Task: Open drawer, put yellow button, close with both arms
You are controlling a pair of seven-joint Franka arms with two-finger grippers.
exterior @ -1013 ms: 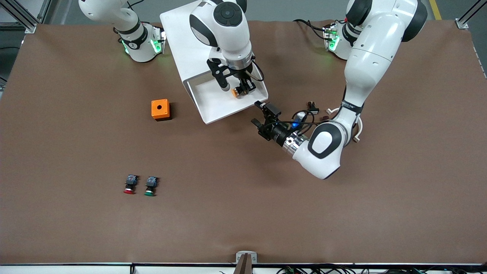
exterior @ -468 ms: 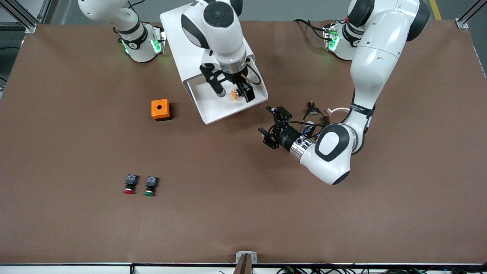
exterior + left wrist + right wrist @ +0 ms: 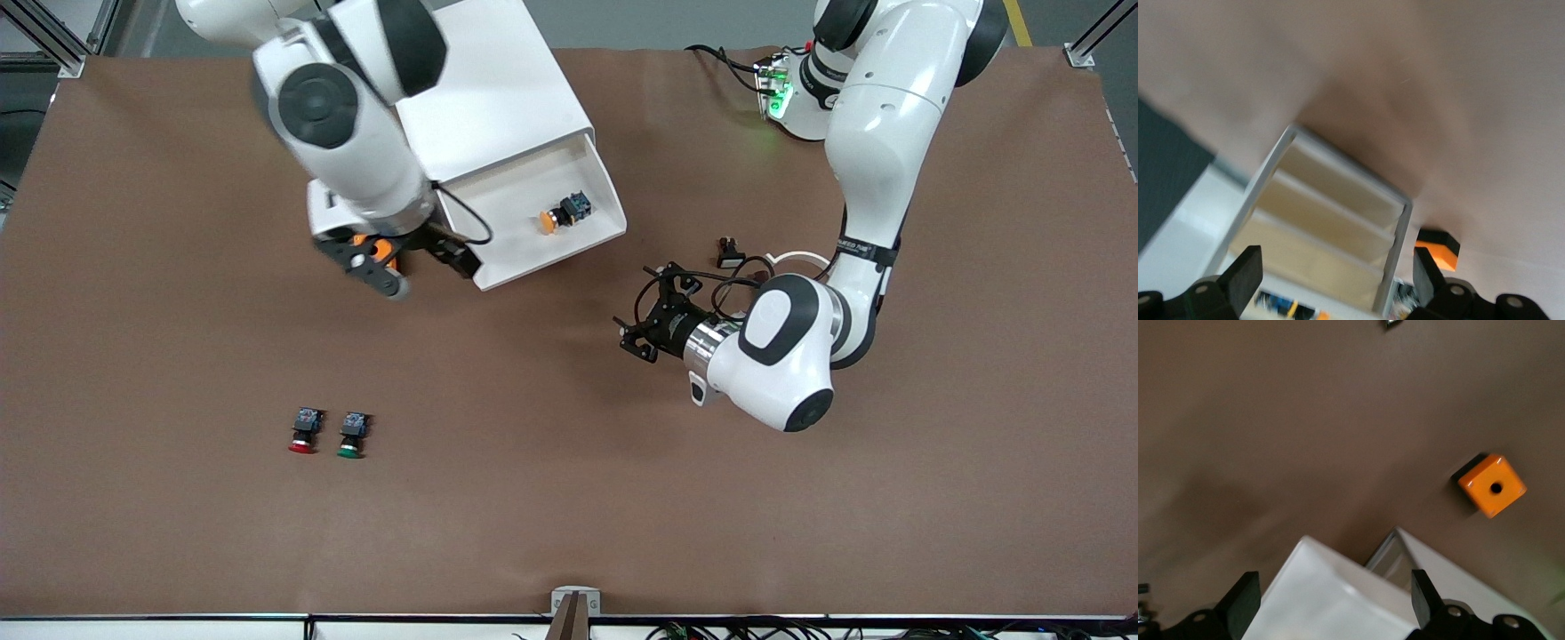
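Note:
The drawer [image 3: 516, 244] of the white cabinet [image 3: 480, 98] stands pulled out. The yellow button [image 3: 560, 213] lies on its side in the white tray, held by nothing. My right gripper [image 3: 425, 274] is open and empty over the drawer's corner toward the right arm's end; the right wrist view shows it [image 3: 1335, 603] above that white corner [image 3: 1331, 600]. My left gripper [image 3: 638, 313] is open and empty, well above the table, clear of the drawer front. In the left wrist view it [image 3: 1336, 280] faces the cabinet's cream lower drawers [image 3: 1325, 227], with the drawer [image 3: 1342, 301] and the button [image 3: 1292, 309] at the picture's edge.
An orange box [image 3: 378, 249] with a hole sits beside the drawer, partly under my right gripper; it also shows in both wrist views [image 3: 1491, 485] [image 3: 1437, 245]. A red-capped button [image 3: 302, 433] and a green-capped button [image 3: 352, 436] lie nearer the front camera. Small clips [image 3: 729, 253] lie by the left arm.
My right gripper let go of the yellow button in the drawer and swung out toward the right arm's end, over the orange box. My left gripper drew back from the drawer front.

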